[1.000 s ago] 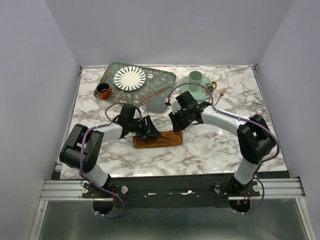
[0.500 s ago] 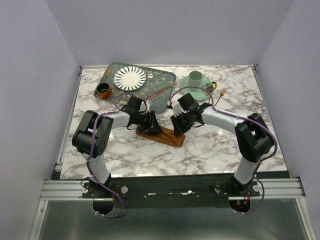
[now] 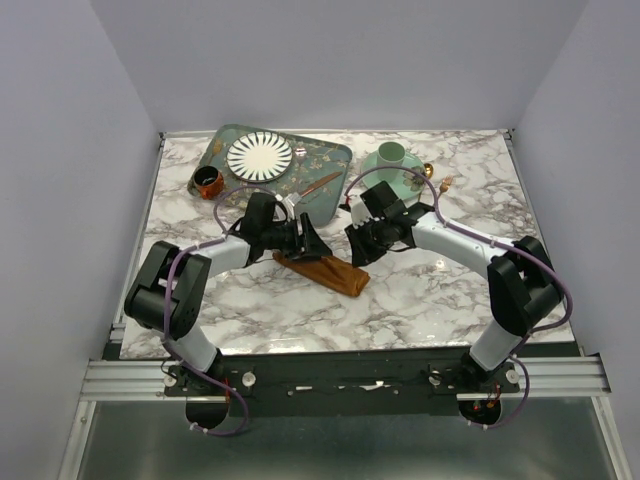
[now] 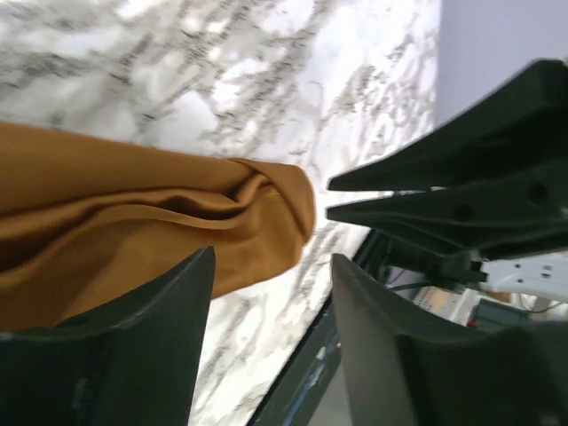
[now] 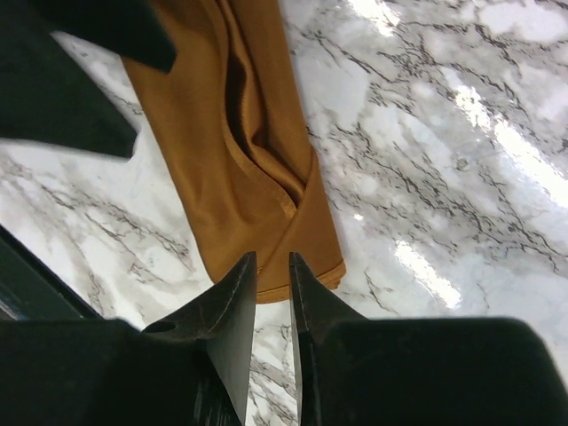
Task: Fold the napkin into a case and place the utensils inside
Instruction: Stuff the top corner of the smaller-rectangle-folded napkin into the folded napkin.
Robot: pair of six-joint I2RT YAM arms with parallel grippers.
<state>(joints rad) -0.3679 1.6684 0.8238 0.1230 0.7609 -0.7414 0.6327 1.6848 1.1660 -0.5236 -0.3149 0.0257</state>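
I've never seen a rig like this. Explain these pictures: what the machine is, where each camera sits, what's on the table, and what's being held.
These are two robot arms bolted at the near edge of a marble table. The wide picture looks down from above and behind them. The two close-ups come from cameras on the wrists, so the dark wedges are each arm's own fingers. Between the arms lies a rust-orange napkin, folded into a long narrow case. At the back is a green tray carrying a striped plate and one copper utensil. A small orange cup stands on the tray, and a green cup and saucer have more cutlery next to them. The left gripper is open; the right gripper is open only a slit. Neither holds anything.
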